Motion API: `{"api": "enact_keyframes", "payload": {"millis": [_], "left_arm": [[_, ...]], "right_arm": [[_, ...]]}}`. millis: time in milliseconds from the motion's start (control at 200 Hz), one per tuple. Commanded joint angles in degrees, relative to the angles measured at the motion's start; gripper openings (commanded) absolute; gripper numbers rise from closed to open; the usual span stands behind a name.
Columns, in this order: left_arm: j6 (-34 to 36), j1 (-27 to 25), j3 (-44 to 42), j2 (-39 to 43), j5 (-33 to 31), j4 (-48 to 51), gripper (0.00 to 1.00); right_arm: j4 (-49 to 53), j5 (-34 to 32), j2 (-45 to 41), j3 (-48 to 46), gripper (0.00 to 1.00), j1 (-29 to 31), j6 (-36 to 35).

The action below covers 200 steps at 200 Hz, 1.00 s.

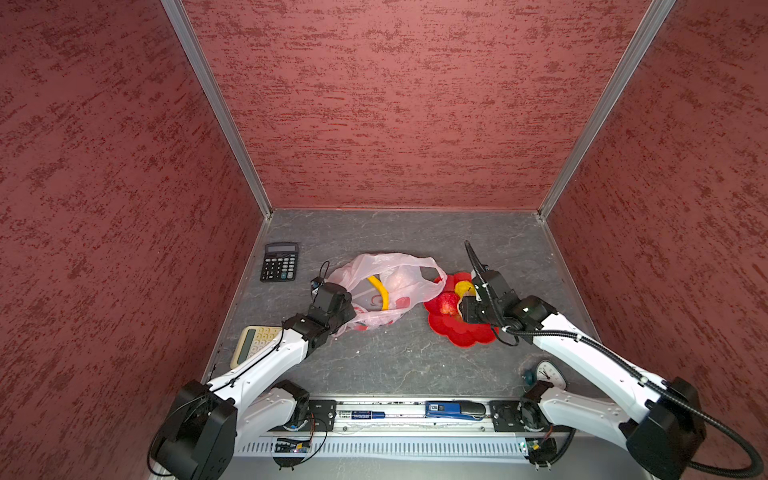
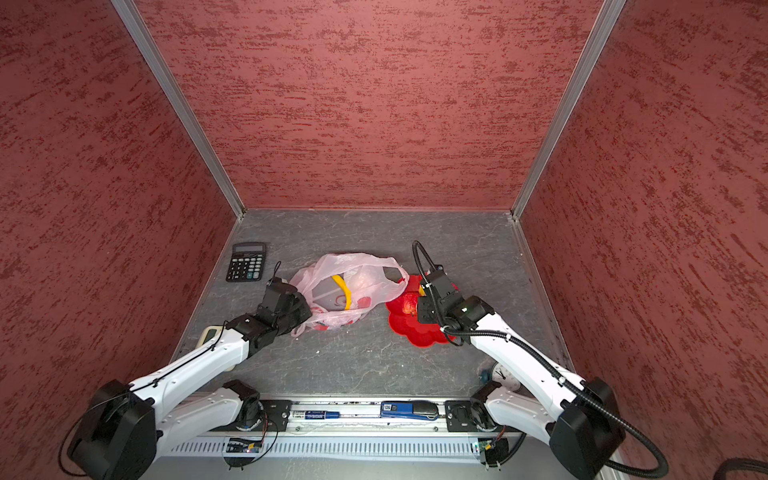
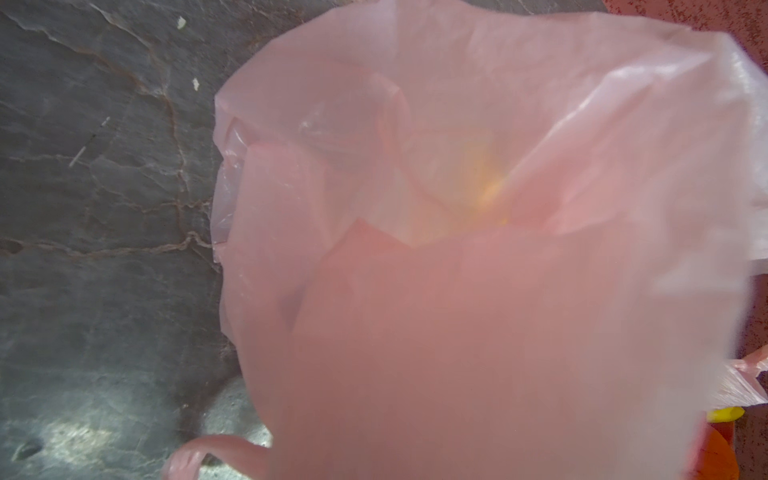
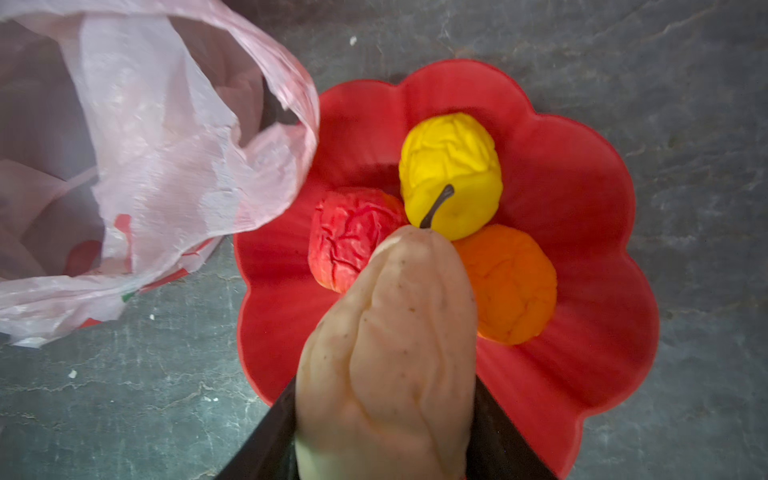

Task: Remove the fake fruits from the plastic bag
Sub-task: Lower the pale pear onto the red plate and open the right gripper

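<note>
The pale-pink plastic bag (image 1: 399, 278) (image 2: 361, 278) lies crumpled mid-table with its mouth open, and a yellow banana (image 1: 380, 291) shows inside it. My left gripper (image 1: 350, 309) is shut on the bag's left edge; in the left wrist view the bag (image 3: 457, 208) fills the picture and hides the jaws. The red dish (image 4: 582, 208) beside the bag (image 4: 145, 145) holds a yellow fruit (image 4: 451, 174), a red fruit (image 4: 353, 237) and an orange one (image 4: 509, 286). Just above them, my right gripper (image 4: 384, 415) is shut on a cream lumpy fruit (image 4: 390, 332).
A black calculator (image 1: 279, 262) lies at the back left. A beige calculator (image 1: 253, 343) sits partly under the left arm. A small clock (image 1: 548, 374) is by the right arm's base. Red walls close in three sides of the grey table (image 1: 395, 357).
</note>
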<state>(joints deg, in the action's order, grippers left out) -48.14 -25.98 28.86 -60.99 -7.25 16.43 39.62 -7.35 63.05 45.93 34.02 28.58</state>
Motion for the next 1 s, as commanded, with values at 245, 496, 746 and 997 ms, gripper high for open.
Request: {"api": "enact_keyframes", "payload": {"millis": [245,496,746,997], "left_arm": [[0.64,0.27,1.18,-0.26,0.65,-0.99,0.01],[0.52,0.16,0.99,-0.18,0.74,-1.07,0.01],[0.4,0.14,0.7,0.17,0.83,-0.97,0.0],[0.36,0.14,0.71,0.01,0.74,-1.09,0.0]], "right_arm": [[-6.6,1.81,1.37,-5.88,0.32,-0.29,3.15],[-9.04,3.02,2.82,-7.79,0.32,-0.44,3.68],[-10.62,3.55,4.36,-9.08,0.37,-0.42,3.86],[-11.73,3.77,5.4,-9.95,0.4,-0.62,3.85]]}}
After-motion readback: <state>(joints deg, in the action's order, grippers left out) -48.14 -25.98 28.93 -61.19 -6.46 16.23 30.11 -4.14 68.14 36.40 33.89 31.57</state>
